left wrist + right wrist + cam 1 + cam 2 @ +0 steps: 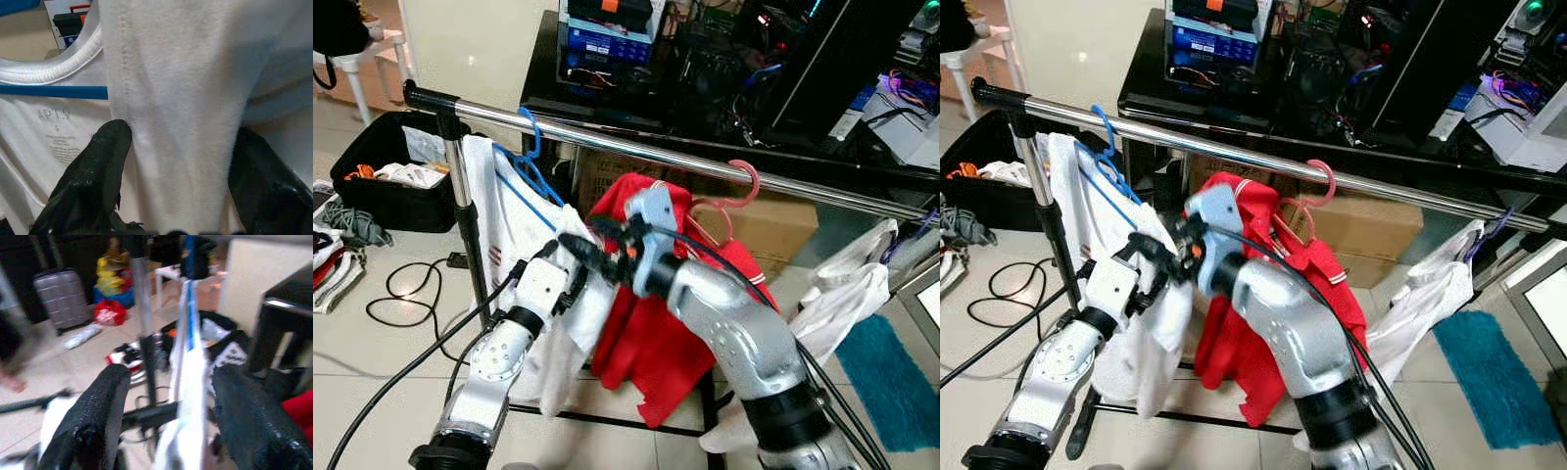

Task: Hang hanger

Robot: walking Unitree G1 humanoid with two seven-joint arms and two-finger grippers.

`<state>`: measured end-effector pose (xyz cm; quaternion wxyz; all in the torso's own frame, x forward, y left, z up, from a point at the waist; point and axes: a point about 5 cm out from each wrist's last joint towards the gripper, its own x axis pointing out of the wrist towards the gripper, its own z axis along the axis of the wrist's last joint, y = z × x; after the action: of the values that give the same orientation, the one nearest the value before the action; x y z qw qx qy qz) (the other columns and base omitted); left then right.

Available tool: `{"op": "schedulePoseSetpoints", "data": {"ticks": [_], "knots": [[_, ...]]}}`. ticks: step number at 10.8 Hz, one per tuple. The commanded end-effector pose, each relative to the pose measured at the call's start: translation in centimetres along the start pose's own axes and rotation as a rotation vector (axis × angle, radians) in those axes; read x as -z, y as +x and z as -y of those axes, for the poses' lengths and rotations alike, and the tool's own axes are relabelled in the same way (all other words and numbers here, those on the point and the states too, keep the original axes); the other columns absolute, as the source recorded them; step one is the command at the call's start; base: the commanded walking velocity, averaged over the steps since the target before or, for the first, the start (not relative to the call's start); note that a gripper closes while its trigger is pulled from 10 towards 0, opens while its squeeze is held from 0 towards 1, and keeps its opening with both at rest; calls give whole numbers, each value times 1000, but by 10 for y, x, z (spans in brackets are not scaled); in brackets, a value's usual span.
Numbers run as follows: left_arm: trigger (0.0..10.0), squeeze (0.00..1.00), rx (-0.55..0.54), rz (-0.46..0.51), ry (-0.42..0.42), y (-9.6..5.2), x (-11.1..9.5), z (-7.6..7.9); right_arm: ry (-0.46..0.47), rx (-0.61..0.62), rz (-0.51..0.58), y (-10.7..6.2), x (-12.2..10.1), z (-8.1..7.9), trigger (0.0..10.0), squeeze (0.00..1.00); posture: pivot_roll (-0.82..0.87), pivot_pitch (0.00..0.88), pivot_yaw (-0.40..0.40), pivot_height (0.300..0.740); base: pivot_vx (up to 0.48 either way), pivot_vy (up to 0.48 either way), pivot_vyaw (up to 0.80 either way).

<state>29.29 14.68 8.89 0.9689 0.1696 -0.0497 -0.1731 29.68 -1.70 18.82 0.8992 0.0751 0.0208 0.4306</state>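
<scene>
A blue hanger [530, 166] hooks over the rail [636, 149] near its post [465, 211] and carries a white shirt [524, 235]. The hanger is thin wire or plastic, with a curled hook on the rail and its blue arm running down inside the shirt's ribbed collar, where a grey printed label shows. The shirt hangs limp, with red stripes near one edge.

The left gripper [176, 161] is pressed into the shirt below the hanger. Its jaws are spread, with a fold of white cloth running between the two black fingers [95, 171]; whether they pinch it cannot be told. The hanger's blue bar lies just beyond the fingertips.

The right gripper [168, 406] reaches in beside the left, jaws released and apart. The shirt's edge and a blue line of the hanger stand in the gap between its fingers [254, 416], touching neither clearly.

Past the right gripper, a pink hanger [739, 191] holds a red shirt [656, 333] on the same rail.
</scene>
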Motion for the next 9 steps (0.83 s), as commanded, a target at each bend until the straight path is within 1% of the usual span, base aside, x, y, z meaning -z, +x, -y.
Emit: {"op": "schedulePoseSetpoints", "data": {"ticks": [1, 2, 3, 4, 5, 7, 9], "knots": [[10000, 0, 26, 11, -4, 1, -1, 10, -18, 72, 6, -1, 0, 10, 10000, 188, 311, 64, -187, 740, 0, 0, 0], [10000, 0, 25, 12, -4, 1, -1, 9, -20, 86, 7, 1, 1, 11, 10000, 0, 312, 65, -185, 740, 0, 0, 0], [10000, 0, 23, 14, -5, 1, -2, 8, -18, 87, -3, 5, 5, 9, 10000, 0, 314, 66, -184, 740, 0, 0, 0], [10000, 0, 20, 13, -3, 1, -1, 7, -30, 52, -15, 12, 8, 0, 10000, 0, 314, 66, -183, 740, 0, 0, 0], [10000, 0, 19, 14, -3, 1, -2, 7, -37, 46, -19, 16, 9, -3, 10000, 0, 317, 68, -183, 740, 0, 0, 0], [10000, 0, 16, 19, -3, 0, -3, 7, -58, 77, -53, 22, 17, 0, 10000, 0, 320, 73, -186, 740, 0, 0, 0], [10000, 0, 15, 24, -12, -1, -3, 10, -80, 166, -103, 29, 27, 5, 10000, 0, 324, 77, -190, 740, 0, 0, 0]]}}
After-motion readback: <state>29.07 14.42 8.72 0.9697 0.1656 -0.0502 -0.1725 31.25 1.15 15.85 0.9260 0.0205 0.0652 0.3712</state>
